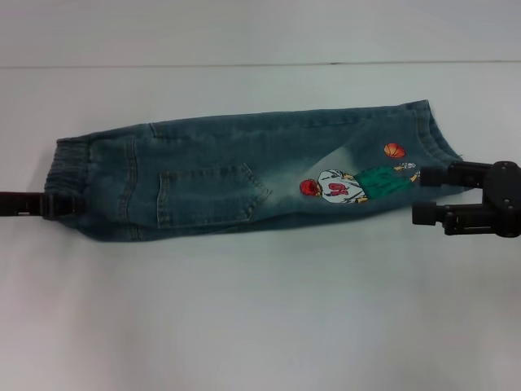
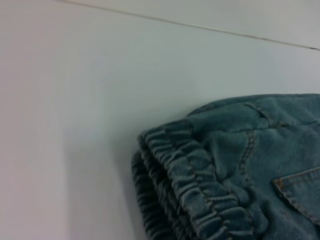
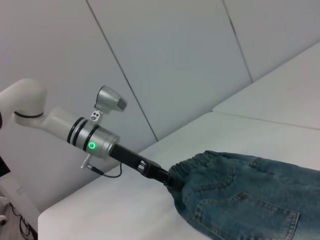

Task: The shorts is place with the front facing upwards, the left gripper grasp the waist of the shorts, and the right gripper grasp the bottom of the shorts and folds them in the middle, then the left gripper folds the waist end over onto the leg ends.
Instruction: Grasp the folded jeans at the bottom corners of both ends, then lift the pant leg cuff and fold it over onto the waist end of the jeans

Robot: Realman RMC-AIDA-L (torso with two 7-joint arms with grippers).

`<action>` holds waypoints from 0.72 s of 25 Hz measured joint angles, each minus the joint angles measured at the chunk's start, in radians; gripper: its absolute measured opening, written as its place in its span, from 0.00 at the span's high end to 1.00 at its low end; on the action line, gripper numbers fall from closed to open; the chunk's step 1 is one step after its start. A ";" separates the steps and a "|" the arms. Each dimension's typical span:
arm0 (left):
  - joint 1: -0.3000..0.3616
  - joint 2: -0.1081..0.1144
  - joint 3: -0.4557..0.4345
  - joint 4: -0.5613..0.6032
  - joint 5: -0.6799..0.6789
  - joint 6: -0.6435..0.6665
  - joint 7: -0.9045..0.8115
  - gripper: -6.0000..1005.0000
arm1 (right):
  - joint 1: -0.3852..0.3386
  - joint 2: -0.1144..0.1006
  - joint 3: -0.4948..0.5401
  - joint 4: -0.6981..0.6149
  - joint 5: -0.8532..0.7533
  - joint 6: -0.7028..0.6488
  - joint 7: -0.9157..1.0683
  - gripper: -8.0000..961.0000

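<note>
The shorts point(image 1: 244, 171) lie folded lengthwise on the white table point(image 1: 244, 309), pocket side up. The gathered waist point(image 1: 69, 163) is at the left, and the leg ends point(image 1: 435, 134) at the right beside the cartoon print point(image 1: 350, 186). My left gripper point(image 1: 63, 204) comes in from the left edge, closing on the front corner of the waist; the right wrist view shows the left gripper point(image 3: 170, 179) at the waist point(image 3: 200, 162). My right gripper point(image 1: 417, 195) stands open at the bottom of the shorts, its far finger well above the hem and its near finger off the cloth. The left wrist view shows the waist point(image 2: 185, 170) and part of a back pocket.
A thin seam point(image 1: 244, 65) runs across the table behind the shorts. Bare tabletop lies in front of the garment. In the right wrist view, the left arm's silver body with its green light point(image 3: 91, 145) stretches out beyond the table edge, with grey wall panels behind.
</note>
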 joint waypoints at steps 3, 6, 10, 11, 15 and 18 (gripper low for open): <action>0.000 -0.001 0.000 0.020 -0.011 0.024 0.002 0.69 | 0.000 0.001 0.000 0.000 0.000 0.006 0.000 0.05; -0.002 0.000 0.000 0.038 -0.036 0.055 0.007 0.75 | 0.001 -0.001 -0.004 0.013 0.000 0.015 0.000 0.06; -0.004 0.007 0.000 0.065 -0.084 0.109 0.020 0.80 | 0.010 -0.010 -0.005 0.045 0.000 0.030 -0.001 0.07; -0.005 0.009 0.000 0.073 -0.094 0.123 0.024 0.81 | 0.011 -0.010 -0.006 0.049 0.000 0.043 -0.001 0.07; -0.020 0.018 -0.001 0.099 -0.123 0.170 0.030 0.86 | 0.011 0.009 -0.003 0.055 0.002 0.129 -0.003 0.19; -0.040 0.025 -0.001 0.110 -0.134 0.201 0.030 0.88 | 0.015 0.030 0.012 0.079 0.029 0.227 -0.020 0.31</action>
